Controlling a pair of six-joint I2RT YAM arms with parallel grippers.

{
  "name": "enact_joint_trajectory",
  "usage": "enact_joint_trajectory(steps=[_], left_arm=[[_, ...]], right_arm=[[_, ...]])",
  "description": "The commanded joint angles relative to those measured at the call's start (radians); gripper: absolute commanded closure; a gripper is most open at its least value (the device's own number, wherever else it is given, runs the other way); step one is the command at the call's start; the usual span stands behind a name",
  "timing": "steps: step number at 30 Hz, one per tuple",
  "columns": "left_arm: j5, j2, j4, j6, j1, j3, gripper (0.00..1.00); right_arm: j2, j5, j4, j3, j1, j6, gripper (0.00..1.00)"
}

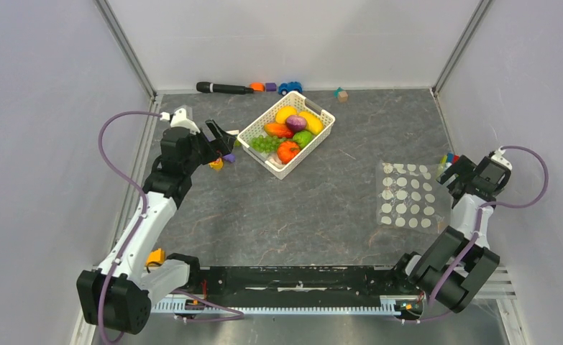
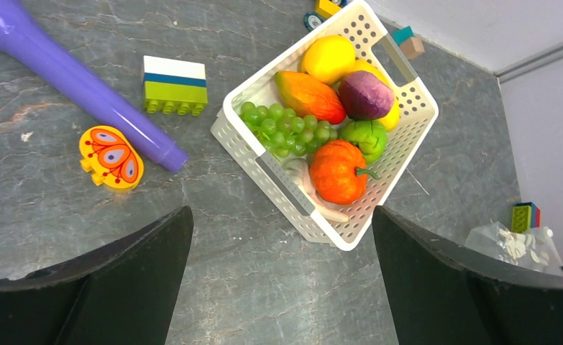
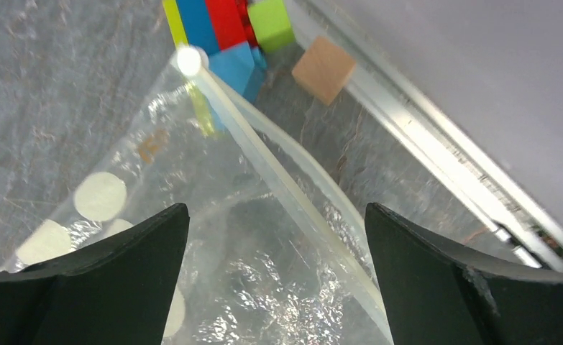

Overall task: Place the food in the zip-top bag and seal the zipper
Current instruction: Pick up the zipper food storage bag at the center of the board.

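The right end effector (image 3: 277, 208) hangs released over the zipper (image 3: 264, 162) edge of the zip-top bag (image 1: 406, 195), which lies flat on the right of the table (image 1: 300, 215). It should probably pinch one lip only, so the mouth lifts apart. Farther out, the left end effector (image 1: 223, 144), jaws spread and holding nothing, hovers beside the white basket (image 2: 411, 129), where the food (image 1: 296, 122) is heaped; the orange pumpkin (image 2: 338, 171) on top looks the easiest first pick
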Motion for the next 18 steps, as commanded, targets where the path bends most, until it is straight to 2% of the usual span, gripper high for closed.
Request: enact_joint_trajectory(steps=[1,7,12,14,16,18], left_arm=[[0.061,0.01,0.042,-0.02,0.004,0.05,0.0],[0.048,0.01,0.044,-0.023,0.004,0.044,0.0],[0.046,0.014,0.047,-0.029,0.004,0.041,0.0],[0.048,0.014,0.05,-0.034,0.004,0.041,0.0],[0.054,0.014,0.052,-0.036,0.004,0.039,0.0],[0.055,0.012,0.052,-0.036,0.004,0.038,0.0]], right_arm=[[0.024,-0.172,0.112,-0.079,-0.045,0.027,0.02],[0.054,-0.314,0.158,-0.128,-0.056,0.04,0.03],[0.024,-0.454,0.169,-0.167,-0.055,0.081,0.19],[-0.003,-0.47,0.17,-0.186,-0.055,0.097,0.29],[-0.032,-0.479,0.169,-0.198,-0.055,0.104,0.48],[-0.054,-0.497,0.169,-0.213,-0.055,0.108,0.62]])
